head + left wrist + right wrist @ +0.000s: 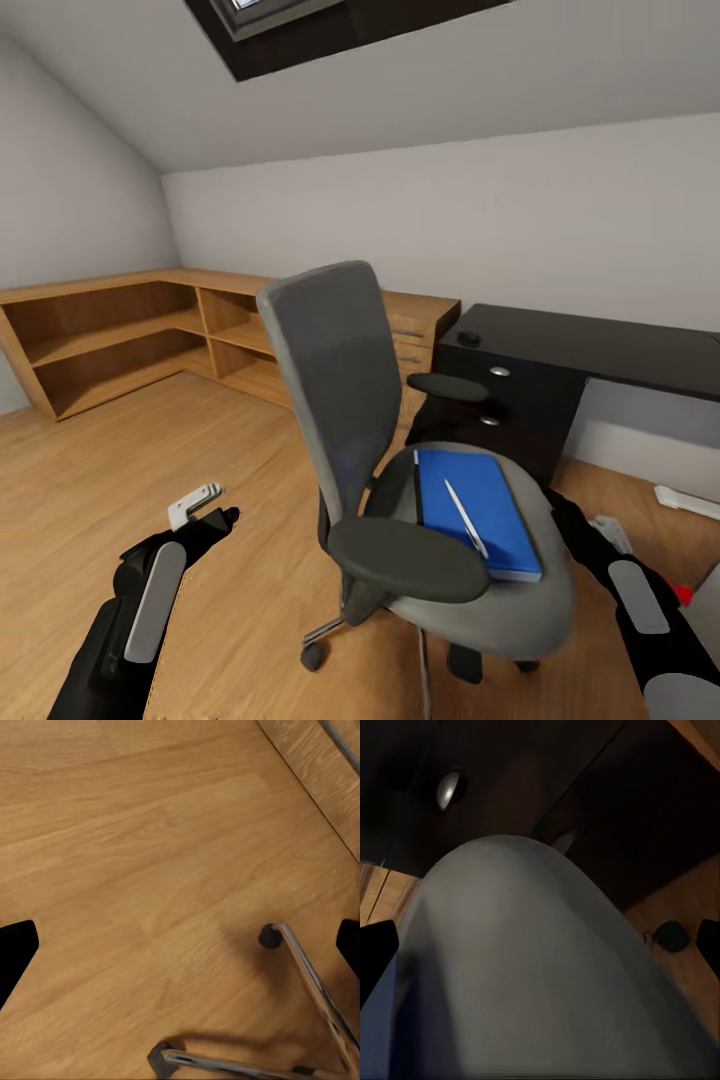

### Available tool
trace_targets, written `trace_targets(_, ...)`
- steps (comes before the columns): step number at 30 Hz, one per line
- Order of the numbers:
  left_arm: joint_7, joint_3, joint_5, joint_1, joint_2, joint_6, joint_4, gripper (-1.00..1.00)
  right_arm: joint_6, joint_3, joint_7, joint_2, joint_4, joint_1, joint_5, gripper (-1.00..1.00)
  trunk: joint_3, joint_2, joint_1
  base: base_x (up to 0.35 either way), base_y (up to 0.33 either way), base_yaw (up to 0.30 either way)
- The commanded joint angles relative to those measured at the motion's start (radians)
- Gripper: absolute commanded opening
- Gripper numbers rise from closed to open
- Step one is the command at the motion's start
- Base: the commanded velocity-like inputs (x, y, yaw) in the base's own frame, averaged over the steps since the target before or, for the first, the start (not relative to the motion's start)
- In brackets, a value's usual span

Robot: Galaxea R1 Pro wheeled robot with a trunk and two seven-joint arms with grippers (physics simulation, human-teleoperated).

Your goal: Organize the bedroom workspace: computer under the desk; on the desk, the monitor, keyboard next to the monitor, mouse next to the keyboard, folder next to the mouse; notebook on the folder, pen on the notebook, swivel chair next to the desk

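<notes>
Claws first: the left gripper (205, 505) hangs low over bare floor (120, 470) beside the chair (400, 480), its fingers spread wide with nothing between them; its wrist view looks down on the chair's chrome legs and castors. The right gripper is partly hidden behind the seat in the head view, but its wrist view shows dark fingertips (375, 956) far apart at either edge, empty, close above the grey seat edge, with the desk (590, 350) drawer knobs beyond.

On the seat lies the folder (475, 510), flat, its long axis running from the far armrest side toward the near one. A pen (465, 517) rests on it, roughly along that same line, slightly slanted. A dark strip along the folder's left edge may be the notebook; that cannot be settled.

By its look the folder is light, thin and fairly stiff, with a slick cover. The near corner resting on the cushion seems the likeliest place to pinch. Tilting would probably send the pen rolling off. A mouse (468, 338) sits on the desk's near end.
</notes>
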Motion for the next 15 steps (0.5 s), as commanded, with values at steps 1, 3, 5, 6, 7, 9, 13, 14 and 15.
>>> trace_targets(1, 0.008, 0.001, 0.010, -0.001, -0.001, 0.003, 0.000, 1.00, 0.006, -0.002, 0.004, 0.001, -0.001, 0.000, -0.010, 1.00, -0.001, 0.000, 0.000, 0.000, 0.000, 0.280)
trace_targets(3, 0.007, 0.001, 0.010, -0.001, -0.001, 0.003, 0.000, 1.00, 0.006, -0.002, 0.004, 0.001, -0.001, 0.000, -0.010, 1.00, -0.001, 0.000, 0.000, 0.000, 0.000, 0.280)
trace_targets(5, 0.005, 0.001, 0.011, -0.001, -0.001, 0.002, 0.000, 1.00, 0.005, -0.002, 0.004, 0.001, -0.001, 0.000, -0.010, 1.00, -0.001, 0.000, 0.000, 0.000, 0.000, 0.280)
trace_targets(6, 0.004, 0.001, 0.011, -0.001, -0.001, 0.002, 0.000, 1.00, 0.005, -0.002, 0.004, 0.001, -0.001, 0.000, -0.010, 1.00, -0.001, 0.000, 0.000, 0.000, 0.000, 0.280)
trace_targets(7, 0.003, 0.001, 0.010, -0.001, -0.001, 0.002, 0.000, 1.00, 0.005, -0.002, 0.004, 0.001, -0.001, 0.000, -0.010, 1.00, -0.001, 0.000, 0.000, 0.000, 0.000, 0.280)
trace_targets(9, 0.001, 0.001, 0.010, -0.001, -0.001, 0.001, 0.000, 1.00, 0.005, -0.002, 0.004, 0.001, -0.001, 0.000, -0.010, 1.00, -0.001, 0.000, 0.000, 0.000, 0.000, 0.280)
trace_targets(13, 0.000, 0.000, 0.010, -0.001, -0.002, 0.001, 0.000, 1.00, 0.005, -0.002, 0.005, 0.001, -0.001, 0.000, -0.010, 1.00, -0.001, 0.000, 0.000, 0.000, 0.000, 0.280)
trace_targets(14, -0.001, 0.000, 0.010, -0.001, -0.002, 0.001, 0.000, 1.00, 0.005, -0.002, 0.005, 0.001, -0.001, 0.000, -0.010, 1.00, -0.001, 0.000, 0.000, 0.000, 0.000, 0.280)
trace_targets(15, -0.001, 0.000, 0.011, -0.001, -0.003, 0.001, 0.001, 1.00, 0.005, -0.002, 0.006, 0.001, -0.001, 0.000, -0.010, 1.00, -0.001, 0.000, 0.000, 0.000, 0.000, 0.280)
